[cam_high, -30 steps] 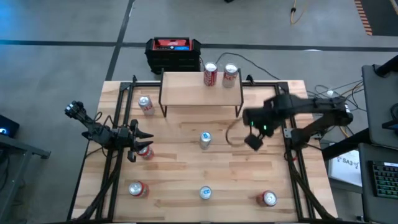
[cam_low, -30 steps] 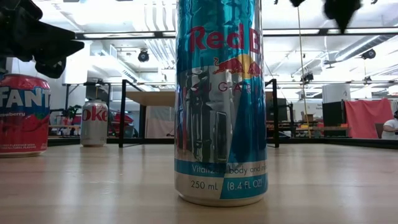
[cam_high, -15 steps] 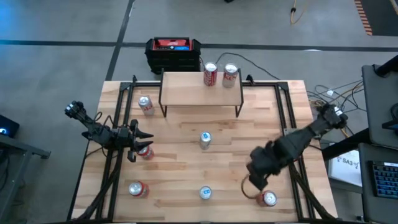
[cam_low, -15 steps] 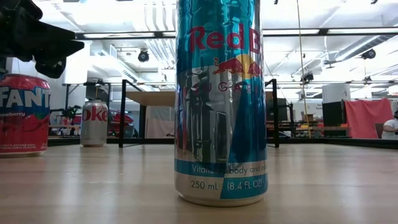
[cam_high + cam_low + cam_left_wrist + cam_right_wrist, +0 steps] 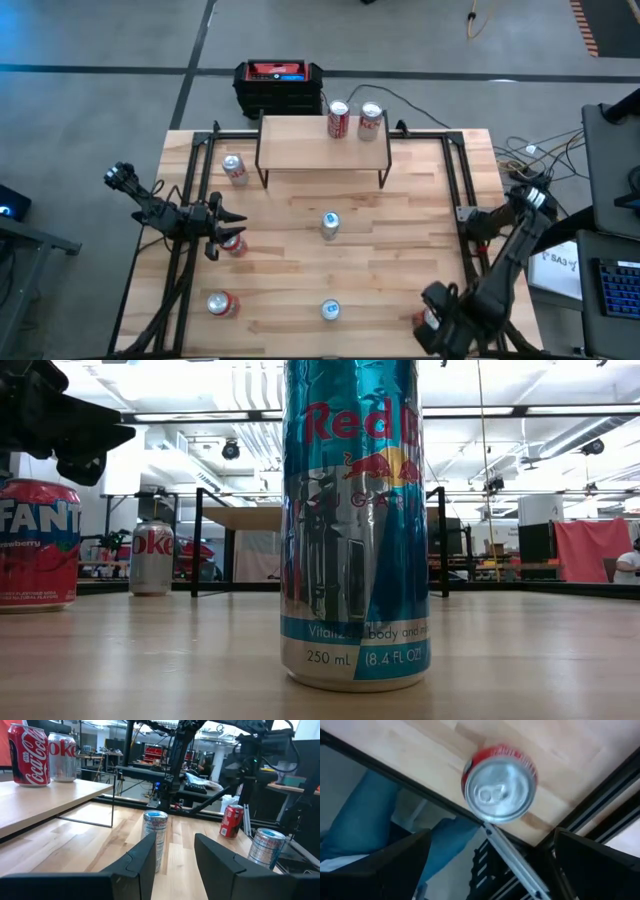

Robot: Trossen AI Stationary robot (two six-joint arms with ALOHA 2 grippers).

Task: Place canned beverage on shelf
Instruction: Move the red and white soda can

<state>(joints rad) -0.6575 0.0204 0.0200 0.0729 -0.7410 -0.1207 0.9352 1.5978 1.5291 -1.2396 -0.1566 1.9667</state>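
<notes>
Several beverage cans stand upright on the wooden table. One is a red can (image 5: 431, 318) (image 5: 500, 782) at the near right corner. My right gripper (image 5: 442, 325) (image 5: 490, 870) hangs open above it, pointing steeply down, with the can's top showing just beyond the fingertips. The shelf (image 5: 322, 143) stands at the far edge and carries a red Coca-Cola can (image 5: 338, 120) and a silver can (image 5: 370, 118). My left gripper (image 5: 216, 233) (image 5: 172, 855) waits level at the left, partly open and holding nothing, just above a red Fanta can (image 5: 234, 244) (image 5: 36, 545).
Two blue-and-silver Red Bull cans (image 5: 330, 225) (image 5: 330, 310) stand along the table's middle. A silver can (image 5: 234, 170) is at the far left and a red can (image 5: 222, 303) at the near left. A black-and-red box (image 5: 279, 85) sits behind the shelf. Black frame rails (image 5: 462, 190) run along the table's sides.
My right gripper has swung from beside the shelf's right end toward the table's near right corner. It sank a little and rolled about its own axis, staying open, and now hangs over the red can there. No can has moved.
</notes>
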